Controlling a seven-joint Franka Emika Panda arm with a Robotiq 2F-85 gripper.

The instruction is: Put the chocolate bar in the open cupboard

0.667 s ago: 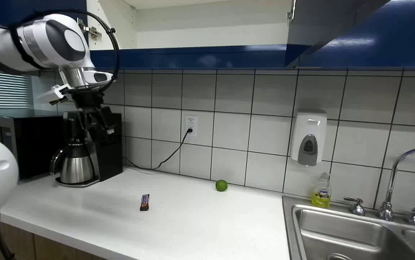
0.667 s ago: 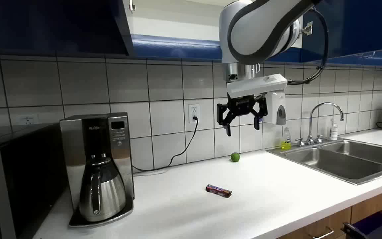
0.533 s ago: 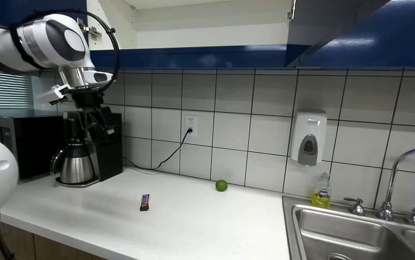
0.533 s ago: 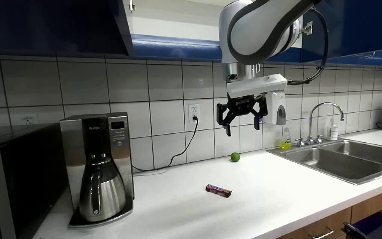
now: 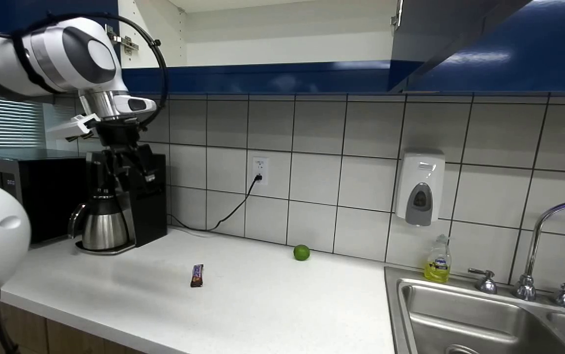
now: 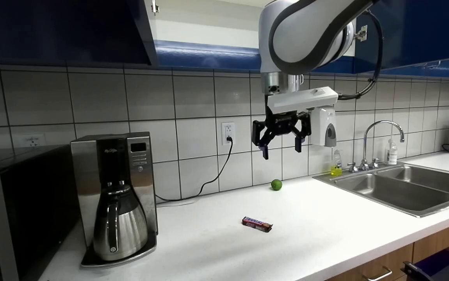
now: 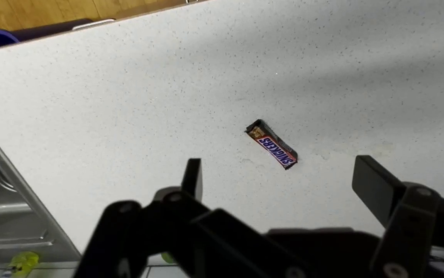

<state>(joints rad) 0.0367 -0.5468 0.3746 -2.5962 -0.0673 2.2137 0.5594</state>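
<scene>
- Since the small, flat chocolate bar [image 7: 272,144] in its dark brown and red wrapper lies loose on the speckled white desk [image 7: 129,96], you are, by the look of it, at the approach, with the grasp not yet made.
- Your black two-fingered gripper [image 6: 282,150] hangs well above the desk, its fingers spread wide with nothing between them.
- In the wrist view the bar appears beyond the gap, slantwise to the line from one finger to the other; whether it lies straight below, these angles do not tell you.
- Your next move likely calls for a turn of the gripper, so that the fingers straddle the bar's narrow width, then a slow descent almost to the desk, as the bar is thin.
- The round green fruit [image 6: 276,184] rests well apart from the bar, near the tiled wall [image 6: 193,97], so it should not hinder you.
- Once you hold the bar, you need a high lift: the white-lined open wall cupboard [image 5: 287,42] with dark blue trim sits above the desk, and its bottom edge [image 5: 258,80] looks the likeliest thing to knock.
</scene>
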